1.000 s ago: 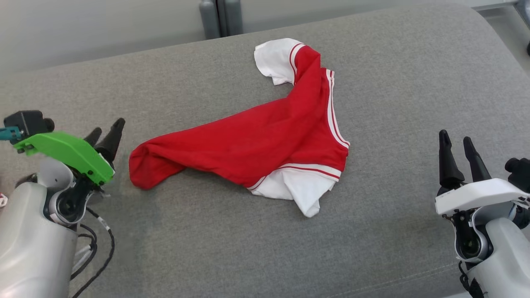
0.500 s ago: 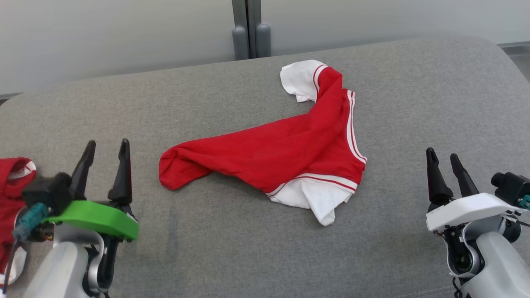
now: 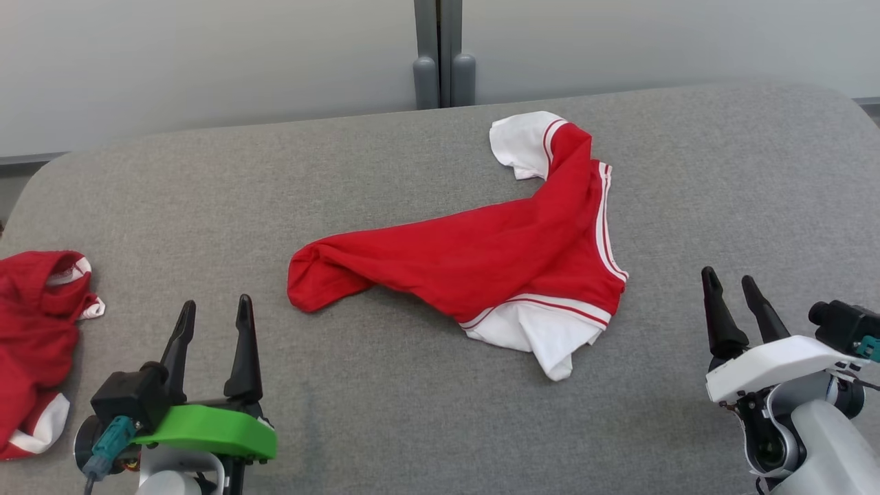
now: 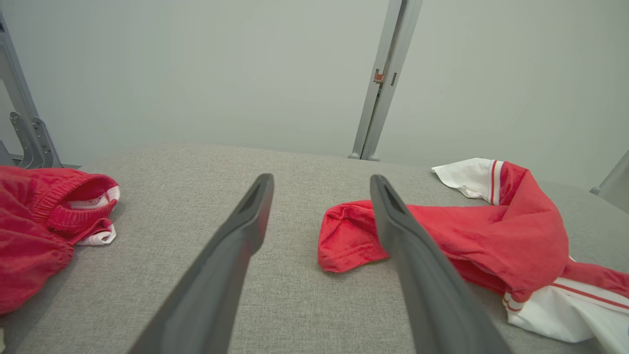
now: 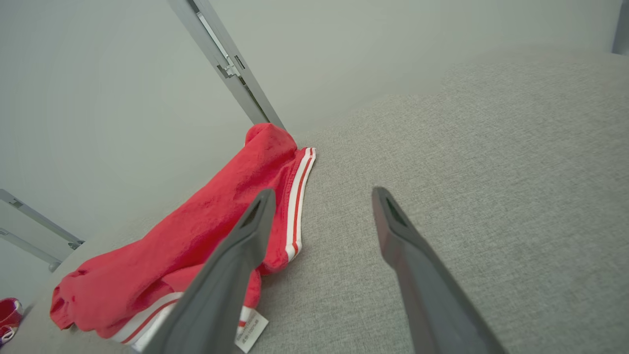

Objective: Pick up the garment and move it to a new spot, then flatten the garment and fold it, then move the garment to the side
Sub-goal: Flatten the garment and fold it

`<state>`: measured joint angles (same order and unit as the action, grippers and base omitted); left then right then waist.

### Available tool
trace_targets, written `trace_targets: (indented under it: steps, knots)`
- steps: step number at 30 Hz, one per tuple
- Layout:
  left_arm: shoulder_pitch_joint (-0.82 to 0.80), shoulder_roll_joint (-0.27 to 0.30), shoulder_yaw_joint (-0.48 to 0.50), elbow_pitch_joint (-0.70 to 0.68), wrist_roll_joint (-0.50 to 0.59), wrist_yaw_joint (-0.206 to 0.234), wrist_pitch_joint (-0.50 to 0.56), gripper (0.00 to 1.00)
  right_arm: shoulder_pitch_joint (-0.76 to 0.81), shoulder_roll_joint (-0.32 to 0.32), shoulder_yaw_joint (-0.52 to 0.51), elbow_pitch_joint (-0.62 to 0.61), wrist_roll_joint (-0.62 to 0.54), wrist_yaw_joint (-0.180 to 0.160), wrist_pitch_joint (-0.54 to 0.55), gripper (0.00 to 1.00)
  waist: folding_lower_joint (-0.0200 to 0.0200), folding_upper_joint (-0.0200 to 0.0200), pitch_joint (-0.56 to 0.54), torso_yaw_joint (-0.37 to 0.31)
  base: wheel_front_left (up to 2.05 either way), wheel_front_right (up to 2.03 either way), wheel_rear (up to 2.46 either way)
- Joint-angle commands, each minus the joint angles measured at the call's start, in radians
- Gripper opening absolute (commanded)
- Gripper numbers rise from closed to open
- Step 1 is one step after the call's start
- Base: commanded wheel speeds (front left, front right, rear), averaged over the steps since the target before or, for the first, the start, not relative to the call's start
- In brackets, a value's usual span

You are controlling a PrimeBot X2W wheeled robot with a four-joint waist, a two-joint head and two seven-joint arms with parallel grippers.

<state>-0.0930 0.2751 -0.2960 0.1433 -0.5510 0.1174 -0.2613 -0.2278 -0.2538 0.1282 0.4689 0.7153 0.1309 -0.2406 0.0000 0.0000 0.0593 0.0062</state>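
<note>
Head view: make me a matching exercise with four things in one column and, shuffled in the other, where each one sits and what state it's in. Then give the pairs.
1. red and white garment
2. second red garment
3. left gripper
4. right gripper

A. lower right, open, empty
B. far left edge of the grey surface, bunched
C. middle of the surface, crumpled
D. lower left, open, empty

Pairs: 1-C, 2-B, 3-D, 4-A
</note>
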Motion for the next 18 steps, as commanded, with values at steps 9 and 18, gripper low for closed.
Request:
trace_targets:
  steps: [9, 18]
  knots:
    - [-0.001, -0.037, 0.030, 0.008, 0.039, -0.028, -0.004, 1.00, -0.056, -0.006, 0.156, 0.022, 0.064, 0.000, 0.252, 1.00, 0.0000, 0.0000, 0.032, 0.029, 0.00, 0.00, 0.00]
    - [-0.027, -0.083, 0.043, 0.051, 0.064, -0.057, -0.004, 1.00, -0.131, -0.006, 0.234, 0.068, 0.137, 0.000, 0.360, 0.00, 0.0000, 0.0000, 0.050, 0.071, 0.00, 0.00, 0.00]
